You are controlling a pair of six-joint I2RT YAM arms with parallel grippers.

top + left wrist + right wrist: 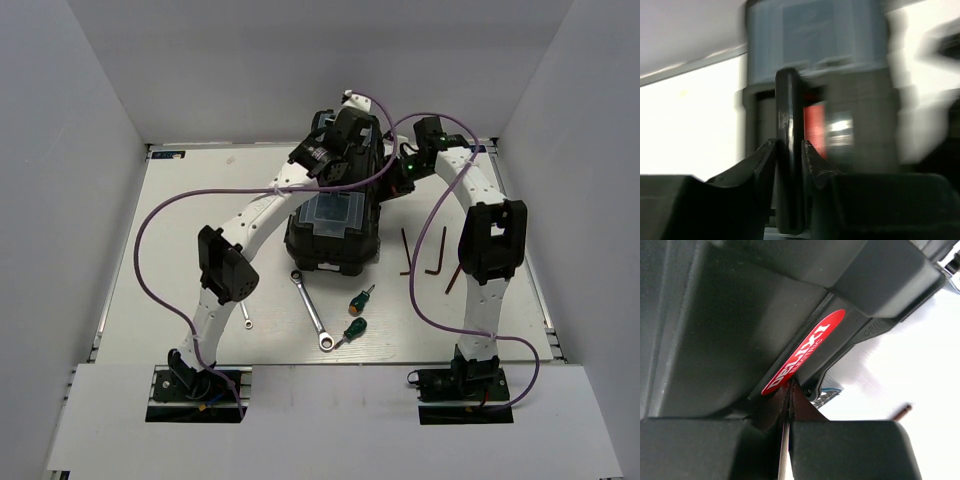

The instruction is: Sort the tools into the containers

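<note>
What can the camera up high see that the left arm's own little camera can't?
Only the top camera shows the tools lying on the table: the longer wrench, two green screwdrivers and the dark hex keys. Only the left wrist camera shows, close up, the left pincer closed round a black handle, with a red patch behind it. Both show the black toolbox and its clear lid.

The toolbox (335, 228) stands mid-table (180, 220) toward the far edge. The wrenches (310, 310) and screwdrivers (355, 329) lie before it, and the hex keys (405, 250) to its right.
</note>
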